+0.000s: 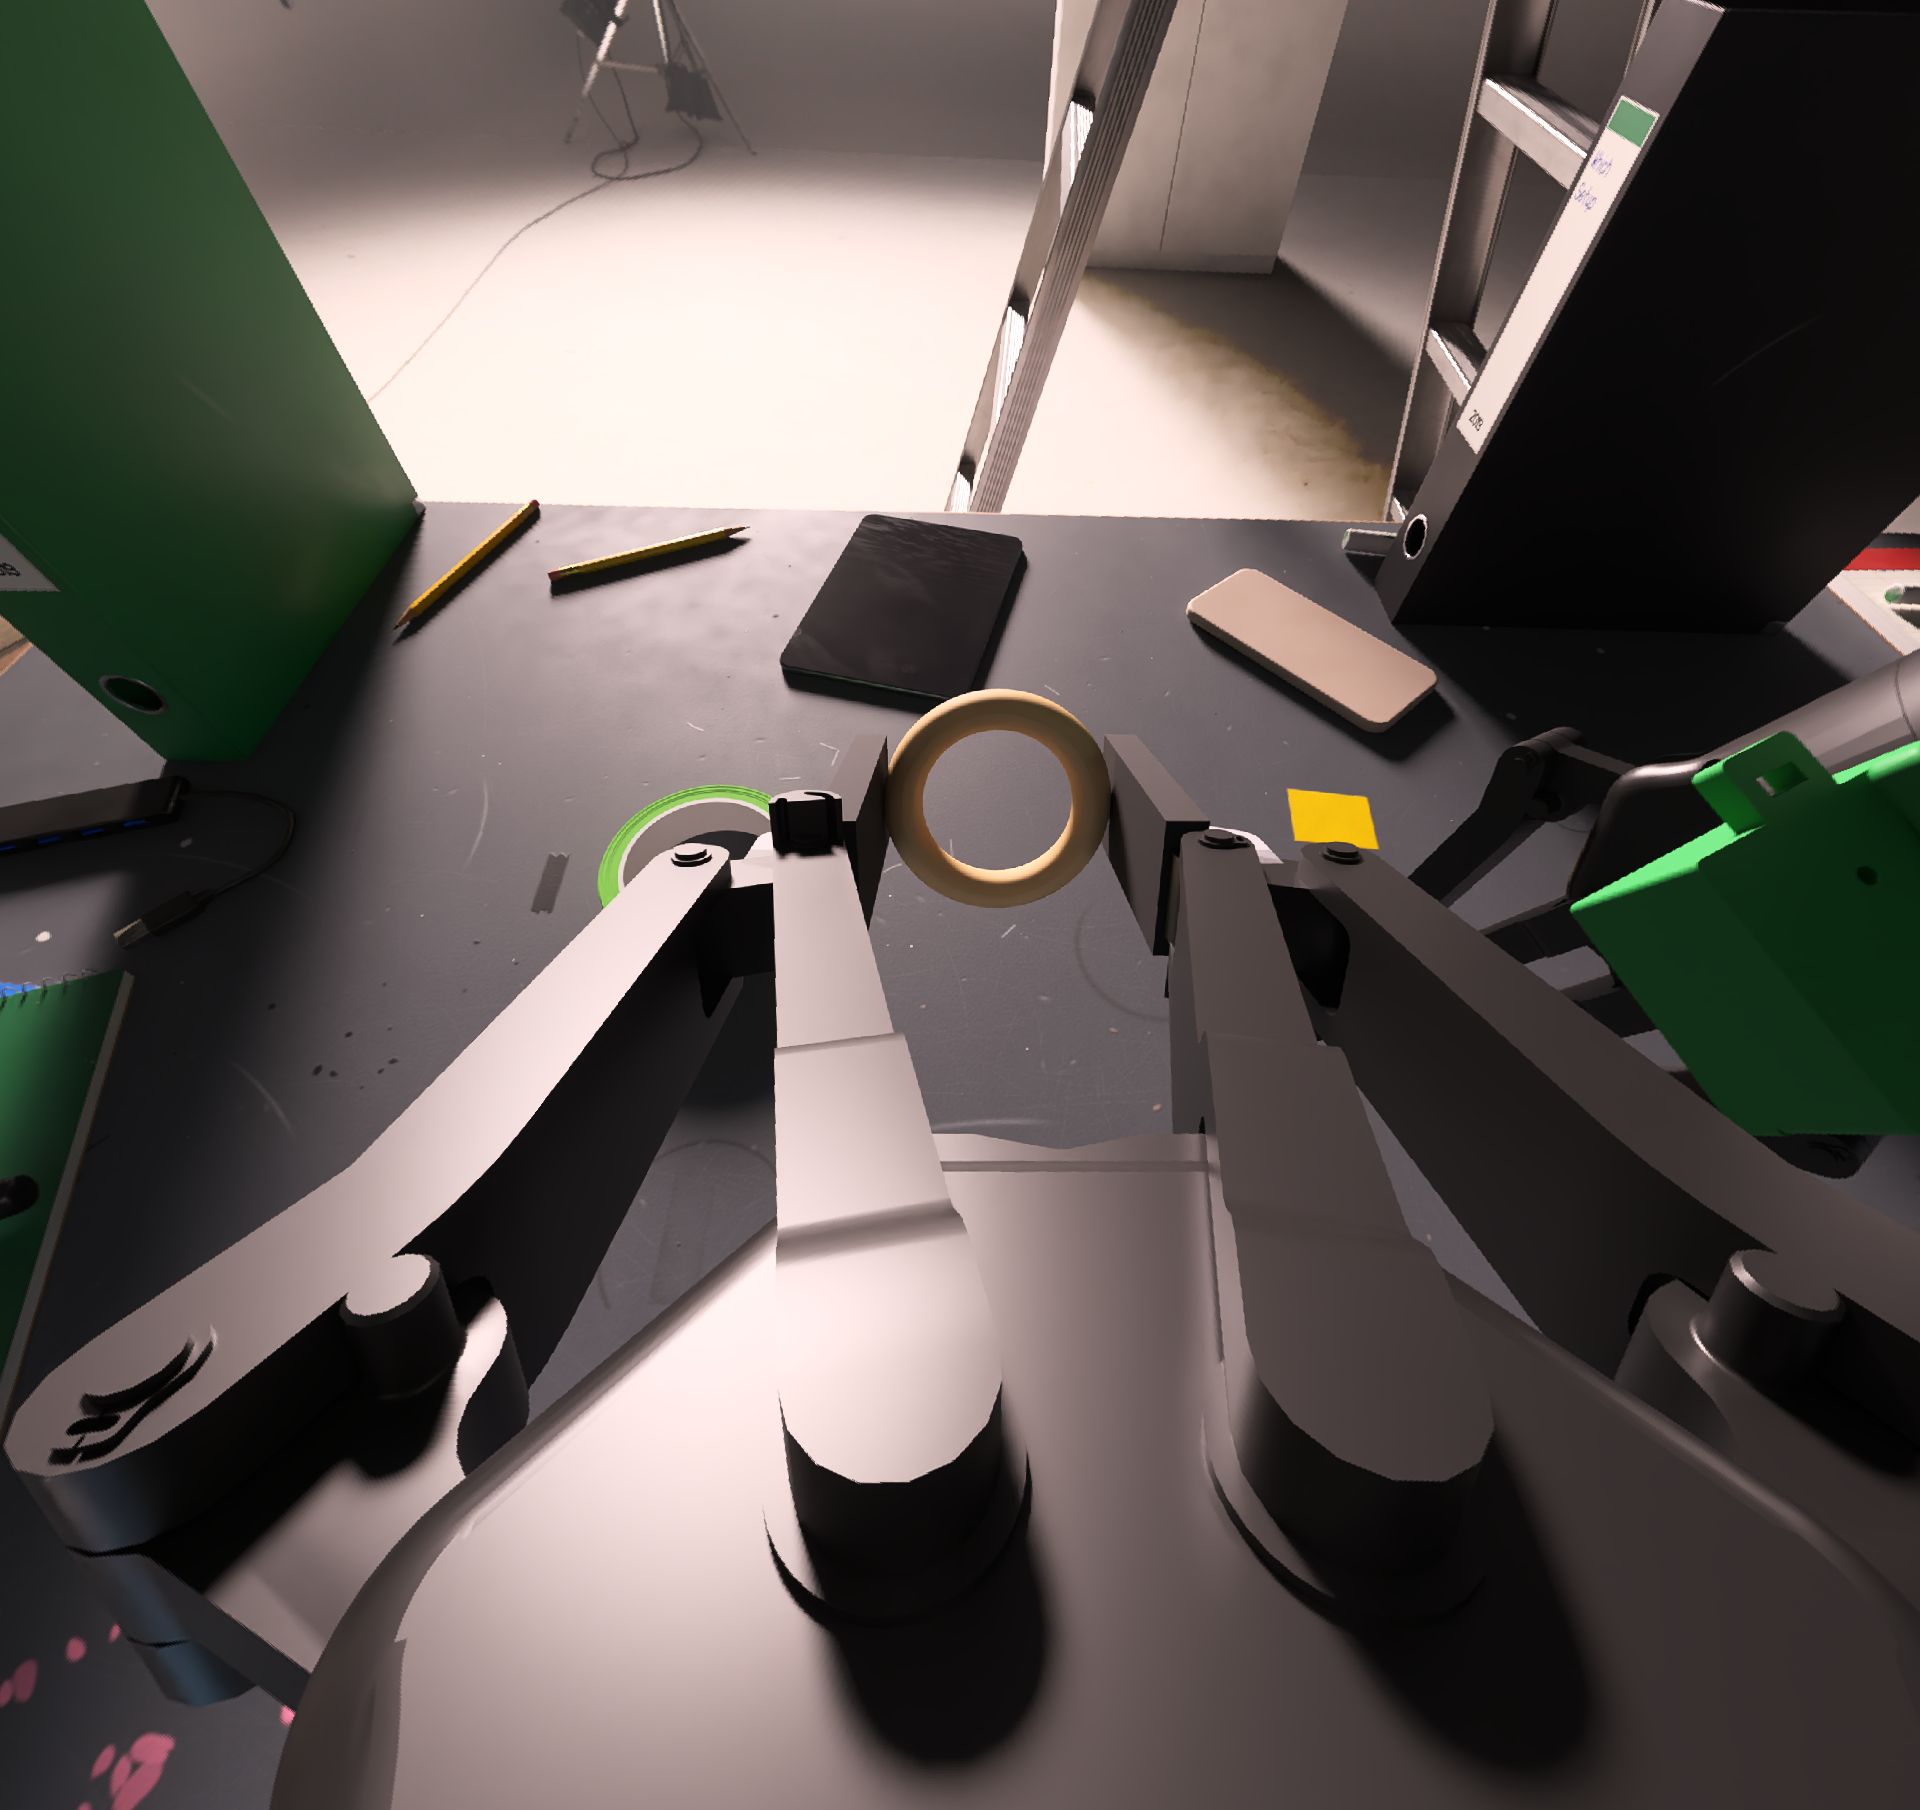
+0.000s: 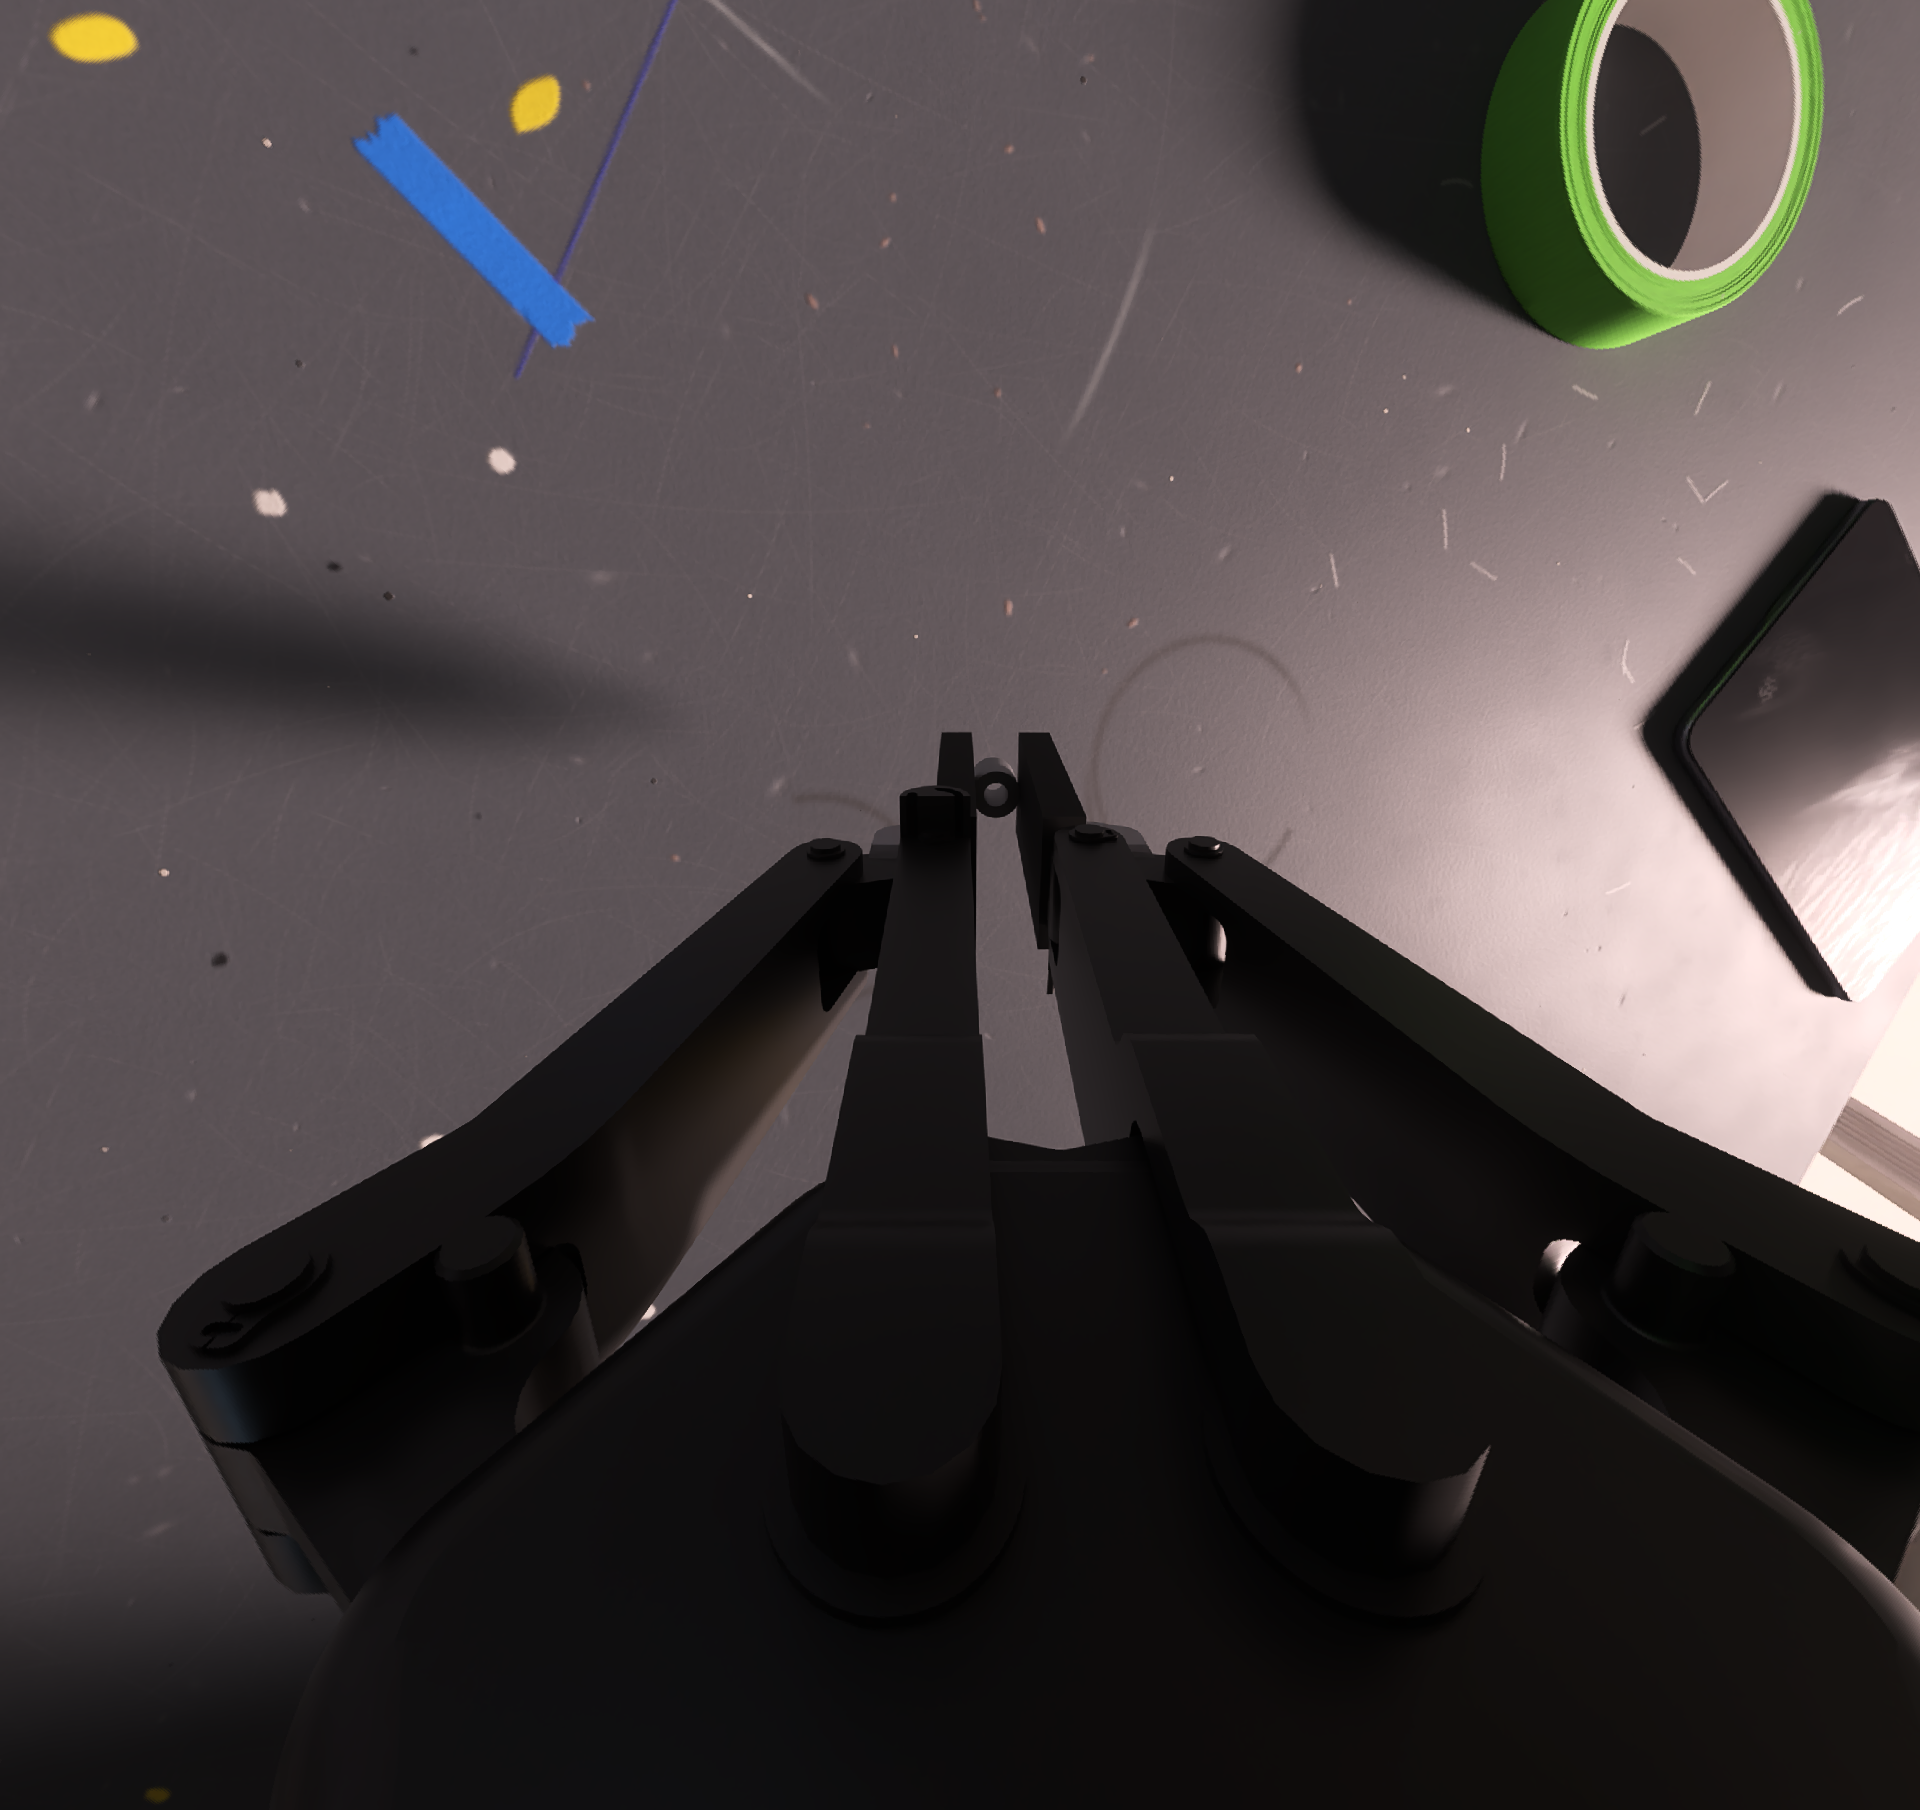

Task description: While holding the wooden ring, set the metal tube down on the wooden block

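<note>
Carrying the metal tube point(image 2: 997, 792) to the wooden block, which neither view shows, calls for a level, slow descent while the left gripper point(image 1: 997, 804) stays clenched on the upright wooden ring point(image 1: 997, 799), lifted clear of the dark table point(image 1: 623, 721). The right gripper point(image 2: 997, 773) pinches the tube end-on, its long axis running along the fingers, bore toward the camera. Beyond lies a green tape roll point(image 2: 1652, 129).
</note>
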Controlling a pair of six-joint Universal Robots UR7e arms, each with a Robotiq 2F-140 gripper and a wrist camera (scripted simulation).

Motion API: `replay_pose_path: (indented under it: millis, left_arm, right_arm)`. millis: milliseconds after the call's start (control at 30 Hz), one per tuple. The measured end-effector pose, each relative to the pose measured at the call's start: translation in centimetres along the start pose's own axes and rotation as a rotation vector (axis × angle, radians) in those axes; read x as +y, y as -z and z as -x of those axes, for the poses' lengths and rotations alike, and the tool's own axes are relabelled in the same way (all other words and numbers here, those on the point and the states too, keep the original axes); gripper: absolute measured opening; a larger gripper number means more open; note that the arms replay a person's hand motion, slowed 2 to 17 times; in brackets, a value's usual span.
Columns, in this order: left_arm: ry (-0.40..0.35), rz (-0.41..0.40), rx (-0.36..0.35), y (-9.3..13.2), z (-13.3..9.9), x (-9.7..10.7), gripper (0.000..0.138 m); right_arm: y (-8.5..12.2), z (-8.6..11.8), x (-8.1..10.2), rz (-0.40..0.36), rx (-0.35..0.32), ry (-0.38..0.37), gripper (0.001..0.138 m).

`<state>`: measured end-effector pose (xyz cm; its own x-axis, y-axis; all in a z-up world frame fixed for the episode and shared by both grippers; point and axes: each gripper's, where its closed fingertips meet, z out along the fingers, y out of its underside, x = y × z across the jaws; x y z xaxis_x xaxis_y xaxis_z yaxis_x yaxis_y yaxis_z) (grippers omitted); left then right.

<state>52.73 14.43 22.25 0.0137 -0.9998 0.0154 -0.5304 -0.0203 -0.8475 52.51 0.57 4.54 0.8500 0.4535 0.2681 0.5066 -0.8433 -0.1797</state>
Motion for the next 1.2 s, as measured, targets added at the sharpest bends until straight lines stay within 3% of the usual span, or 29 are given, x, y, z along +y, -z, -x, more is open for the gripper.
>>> replay_pose_path:
  millis: [233,600,933,1200]
  left_arm:
    - [0.000,0.000,0.001,0.1,0.0,0.0,0.055]
    - [0.000,0.000,0.001,0.1,0.0,0.0,0.055]
    - [0.001,-0.001,0.001,0.1,0.0,0.0,0.055]
    - [-0.001,-0.001,0.001,0.1,0.0,0.0,0.055]
  right_arm:
    - [1.5,0.1,-0.5,-0.073,0.000,-0.018,0.012]
    - [5.7,0.3,-0.2,-0.181,0.013,-0.045,0.012]
    - [9.9,0.1,2.5,-0.215,0.043,-0.105,0.012]
    - [13.1,-0.4,6.6,-0.204,0.084,-0.186,0.012]
